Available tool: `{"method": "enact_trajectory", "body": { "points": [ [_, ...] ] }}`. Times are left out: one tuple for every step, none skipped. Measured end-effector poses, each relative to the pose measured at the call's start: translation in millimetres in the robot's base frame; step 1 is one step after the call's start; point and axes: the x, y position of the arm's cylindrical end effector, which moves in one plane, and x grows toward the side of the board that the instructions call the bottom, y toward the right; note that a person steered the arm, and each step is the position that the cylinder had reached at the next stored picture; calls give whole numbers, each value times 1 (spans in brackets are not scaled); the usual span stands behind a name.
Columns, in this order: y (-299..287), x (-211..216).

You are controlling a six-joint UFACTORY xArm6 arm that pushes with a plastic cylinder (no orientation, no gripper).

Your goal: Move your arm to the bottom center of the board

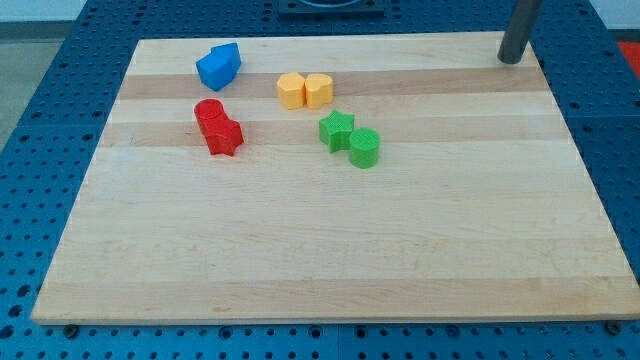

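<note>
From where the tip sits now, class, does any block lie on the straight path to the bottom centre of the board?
Nothing visible does. My tip is at the board's top right corner. The nearest blocks, the green cylinder and green star, lie to the view's left of a straight line down to the bottom centre.

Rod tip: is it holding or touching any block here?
Nothing is held. My tip stands at the board's top right, apart from every block.

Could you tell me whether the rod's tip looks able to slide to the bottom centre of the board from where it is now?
Probably yes. My tip sits at the board's top right corner, and the nearest blocks, the green pair, lie towards the view's left of a diagonal path down.
</note>
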Motion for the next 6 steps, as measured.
{"method": "enact_trajectory", "body": {
  "points": [
    [13, 3],
    [34, 47],
    [36, 118],
    [36, 190],
    [4, 260],
    [-93, 297]
  ]
}}
